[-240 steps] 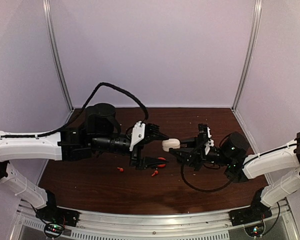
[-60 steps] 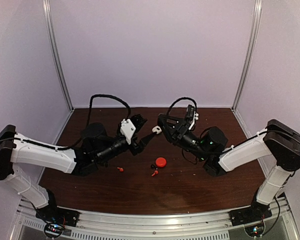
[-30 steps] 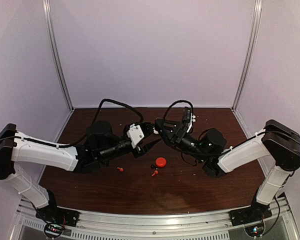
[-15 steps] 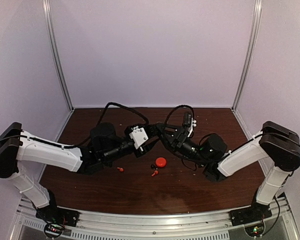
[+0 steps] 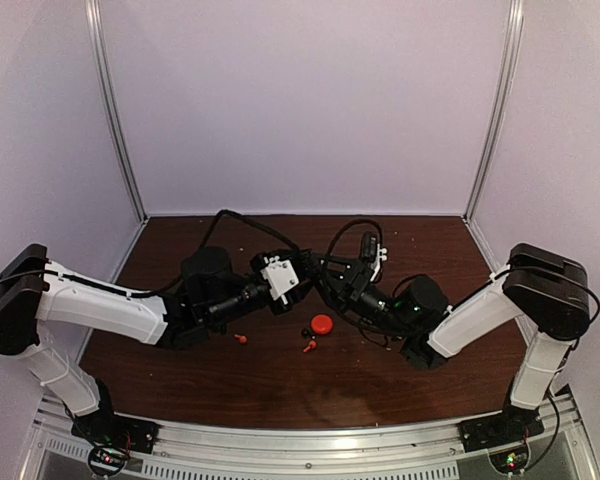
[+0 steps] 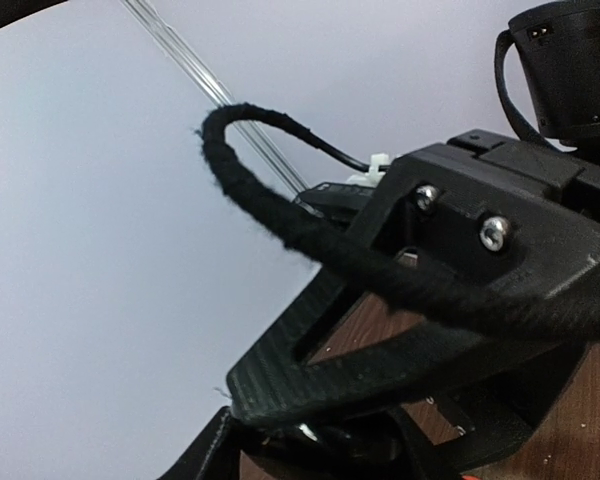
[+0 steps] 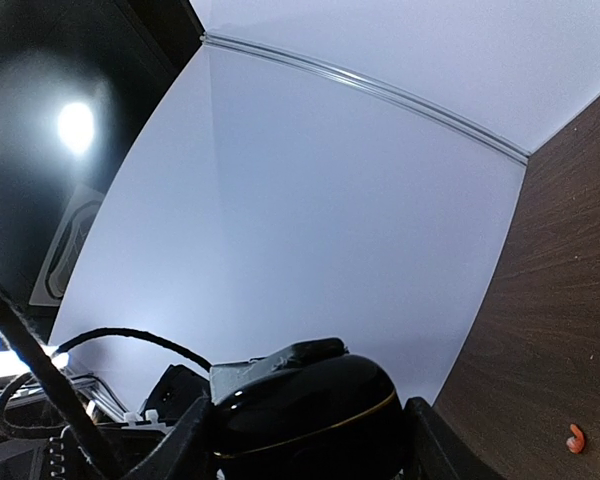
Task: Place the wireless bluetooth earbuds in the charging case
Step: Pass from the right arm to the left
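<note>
The big change is in the arms. The left arm [image 5: 100, 305] has swung its wrist to the right and the right arm [image 5: 470, 315] has leaned in to the left. The gap that stood between their tips two seconds ago is gone. The left gripper [image 5: 302, 266] and the right gripper [image 7: 305, 440] now meet, overlapping from above, over the far middle of the table [image 5: 180, 370].

The right gripper is clamped on a glossy black case [image 7: 300, 400] with a thin gold seam. Whether the left gripper's jaws are open or closed I cannot tell; its own camera shows mostly the other arm's housing and a cable. The small white bit that showed at its tip two seconds ago (an earbud, I would guess) is now hidden where the two meet. To me this looks like the seating step itself, with nothing yet to show it is done.

Nearer to us, the red case [image 5: 322, 323] has not moved. Nor have the loose earbuds lying near it: a red one [image 5: 242, 338] to its left, another red one [image 5: 308, 346] just near of it, and a dark one [image 5: 305, 331] beside it.
</note>
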Robot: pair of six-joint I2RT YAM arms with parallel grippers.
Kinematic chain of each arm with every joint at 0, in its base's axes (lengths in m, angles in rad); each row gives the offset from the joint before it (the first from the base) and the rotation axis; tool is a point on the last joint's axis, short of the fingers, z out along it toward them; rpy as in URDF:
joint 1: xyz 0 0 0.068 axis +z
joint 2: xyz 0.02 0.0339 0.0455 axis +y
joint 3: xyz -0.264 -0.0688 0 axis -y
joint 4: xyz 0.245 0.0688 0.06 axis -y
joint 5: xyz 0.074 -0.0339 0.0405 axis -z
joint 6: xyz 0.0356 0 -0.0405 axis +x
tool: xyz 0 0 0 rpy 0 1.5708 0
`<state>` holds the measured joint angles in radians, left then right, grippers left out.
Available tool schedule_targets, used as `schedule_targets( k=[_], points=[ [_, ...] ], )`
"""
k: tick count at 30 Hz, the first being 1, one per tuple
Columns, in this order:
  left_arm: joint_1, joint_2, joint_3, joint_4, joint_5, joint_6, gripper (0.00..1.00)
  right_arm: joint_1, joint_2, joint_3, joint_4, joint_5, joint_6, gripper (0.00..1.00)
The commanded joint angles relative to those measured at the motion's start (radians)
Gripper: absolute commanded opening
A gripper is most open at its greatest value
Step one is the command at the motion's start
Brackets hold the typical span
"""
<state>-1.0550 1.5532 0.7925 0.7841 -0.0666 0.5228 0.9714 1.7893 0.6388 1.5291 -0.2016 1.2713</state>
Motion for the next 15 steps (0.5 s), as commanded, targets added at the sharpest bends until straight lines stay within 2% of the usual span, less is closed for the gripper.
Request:
schedule_targets(
  k=[1, 8, 15],
  points=[
    [0.001, -0.03, -0.013, 0.095, 0.0, -0.025, 0.4, 0.014, -0.026, -0.011, 0.025, -0.011, -0.033, 0.46],
    [0.001, -0.091, -0.061, 0.095, 0.034, -0.074, 0.33, -0.004, -0.03, -0.017, 0.051, -0.036, -0.053, 0.57],
    [0.001, -0.152, -0.1, 0.099, 0.066, -0.131, 0.32, -0.011, -0.042, 0.002, 0.064, -0.1, -0.087, 0.68]
  ],
)
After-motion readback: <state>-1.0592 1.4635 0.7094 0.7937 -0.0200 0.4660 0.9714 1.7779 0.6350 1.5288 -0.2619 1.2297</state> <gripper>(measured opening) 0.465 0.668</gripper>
